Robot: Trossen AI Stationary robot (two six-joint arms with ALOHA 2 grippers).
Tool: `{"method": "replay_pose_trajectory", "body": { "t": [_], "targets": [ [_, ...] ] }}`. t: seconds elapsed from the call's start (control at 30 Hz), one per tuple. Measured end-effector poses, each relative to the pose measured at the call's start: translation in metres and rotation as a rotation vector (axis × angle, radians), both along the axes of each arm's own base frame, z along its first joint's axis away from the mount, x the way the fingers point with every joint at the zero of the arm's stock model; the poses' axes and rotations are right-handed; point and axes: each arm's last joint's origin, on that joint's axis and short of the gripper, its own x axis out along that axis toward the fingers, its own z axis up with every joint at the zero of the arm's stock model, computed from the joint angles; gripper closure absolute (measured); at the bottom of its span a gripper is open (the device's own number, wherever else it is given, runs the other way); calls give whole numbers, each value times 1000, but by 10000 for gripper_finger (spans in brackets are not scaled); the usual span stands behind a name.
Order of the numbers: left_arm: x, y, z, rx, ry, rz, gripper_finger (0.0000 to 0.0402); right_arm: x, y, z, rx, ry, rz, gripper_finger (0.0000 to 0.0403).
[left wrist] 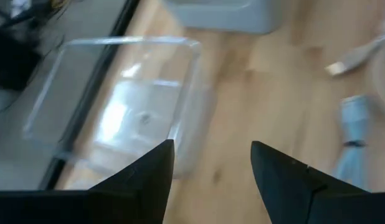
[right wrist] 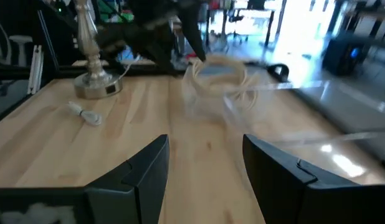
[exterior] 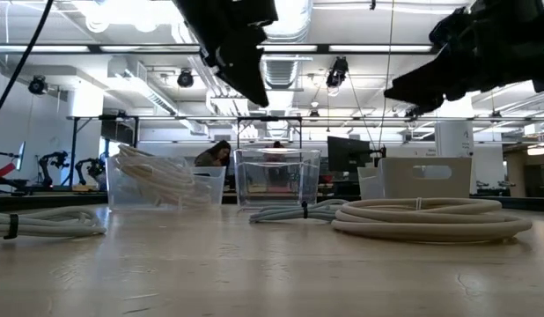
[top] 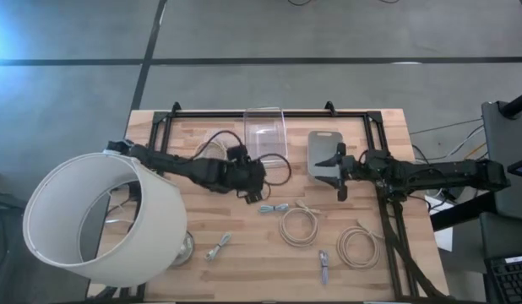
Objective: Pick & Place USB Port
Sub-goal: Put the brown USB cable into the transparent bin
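Several bundled USB cables lie flat on the wooden table: a light blue one (top: 274,209) (left wrist: 354,118), a grey one (top: 217,247), another (top: 324,263), and two pale coils (top: 299,226) (top: 358,247). My left gripper (top: 252,196) (left wrist: 211,155) hangs open above the table's middle, just left of the blue cable and near an empty clear bin (top: 263,127) (left wrist: 118,106). It has nothing between its fingers. My right gripper (top: 339,173) (right wrist: 205,149) stands open and clear of the table beside a grey bin (top: 324,152), also with nothing in it.
A lamp with a big white shade (top: 100,219) and metal base (right wrist: 93,81) takes up the table's near left. A black cord (top: 278,165) loops behind my left arm. Another clear bin holding pale cable (exterior: 162,180) (right wrist: 217,87) stands toward the back. A black frame (top: 269,112) lines the far edge.
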Motion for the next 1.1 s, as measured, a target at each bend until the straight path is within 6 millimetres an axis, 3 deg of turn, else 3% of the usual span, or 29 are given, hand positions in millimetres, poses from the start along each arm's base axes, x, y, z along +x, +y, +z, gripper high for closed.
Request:
{"method": "replay_pose_trajectory", "body": {
  "t": [0.33, 0.5, 0.67, 0.9, 1.1],
  "targets": [
    [6, -21, -34, -203, -145, -244, 186, 17, 5, -19, 182, 156, 109, 202],
    [4, -25, -56, -290, -269, -375, 186, 30, 15, -24, 196, 231, 167, 202],
    [-2, -24, -72, -292, -343, -393, 186, 47, 28, -28, 194, 300, 231, 202],
    [-5, -24, -77, -308, -343, -380, 186, 73, 48, -38, 176, 473, 297, 202],
    [-5, -24, -77, -309, -344, -379, 186, 91, 56, -55, 68, 701, 183, 202]
  ]
}}
